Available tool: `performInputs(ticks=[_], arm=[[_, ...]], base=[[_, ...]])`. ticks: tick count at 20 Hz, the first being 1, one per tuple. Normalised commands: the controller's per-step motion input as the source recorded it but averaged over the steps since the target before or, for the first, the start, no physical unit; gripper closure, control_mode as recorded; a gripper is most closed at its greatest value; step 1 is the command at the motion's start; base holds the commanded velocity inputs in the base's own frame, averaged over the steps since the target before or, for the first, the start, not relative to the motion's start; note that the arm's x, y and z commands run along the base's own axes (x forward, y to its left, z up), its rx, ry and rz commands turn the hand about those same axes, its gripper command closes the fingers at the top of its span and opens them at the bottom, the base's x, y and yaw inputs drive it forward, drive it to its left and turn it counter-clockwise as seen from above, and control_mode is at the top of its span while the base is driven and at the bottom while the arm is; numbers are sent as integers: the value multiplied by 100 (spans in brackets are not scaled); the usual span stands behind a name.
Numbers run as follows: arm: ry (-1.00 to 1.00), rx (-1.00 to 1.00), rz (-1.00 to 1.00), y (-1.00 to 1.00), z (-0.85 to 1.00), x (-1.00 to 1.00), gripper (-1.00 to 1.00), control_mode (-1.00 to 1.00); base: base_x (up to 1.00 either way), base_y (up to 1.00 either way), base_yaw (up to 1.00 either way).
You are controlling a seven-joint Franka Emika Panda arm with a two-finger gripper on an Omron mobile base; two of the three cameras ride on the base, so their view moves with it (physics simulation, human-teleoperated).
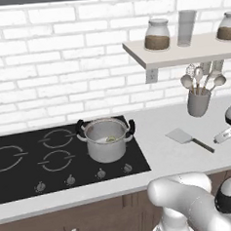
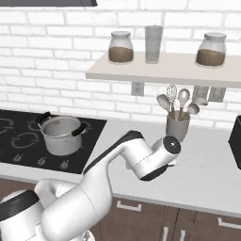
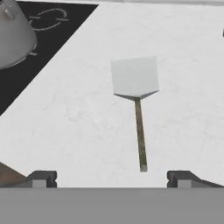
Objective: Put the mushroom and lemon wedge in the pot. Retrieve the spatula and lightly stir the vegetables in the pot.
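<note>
Your claw is spread wide with nothing between its tips, and it hangs above the pale tabletop looking down on the spatula. You see the spatula lying flat on the tabletop, clear of both finger tips: its grey squarish blade is toward the top of the hand view and its thin dark handle runs down toward the claw, ending between the two tips but short of them. In the left base view the spatula lies on the tabletop to the right of the cooktop, its blade toward the pot and its handle pointing away to the right. The pot stands on the cooktop at the near right burner, upright, with its two black handles out to the sides; you catch its steel wall at the top left corner of the hand view, well apart from the spatula. Inside the pot you can make out a small pale yellow-green piece, the lemon wedge, lying on the bottom; whether anything else lies beside it is too small to tell. Behind the spatula, near the wall, the grey cup holds spoons and a whisk. Above it the shelf carries two jars and a glass.
</note>
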Motion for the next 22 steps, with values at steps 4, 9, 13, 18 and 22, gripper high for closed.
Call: performInputs(ticks=[4,9,13,18,22], arm=[[3,0,9,0,-32,-10,-100,-100],[-7,1,17,0,-18,-51,-100,-100],[-17,2,18,0,-23,-16,-100,-100],[-16,0,3,9,-29,12,-100,-100],[-8,0,0,0,-18,50,-100,-100]], base=[[0,0,0],[0,0,0],[0,0,0],[0,0,0],[0,0,0]])
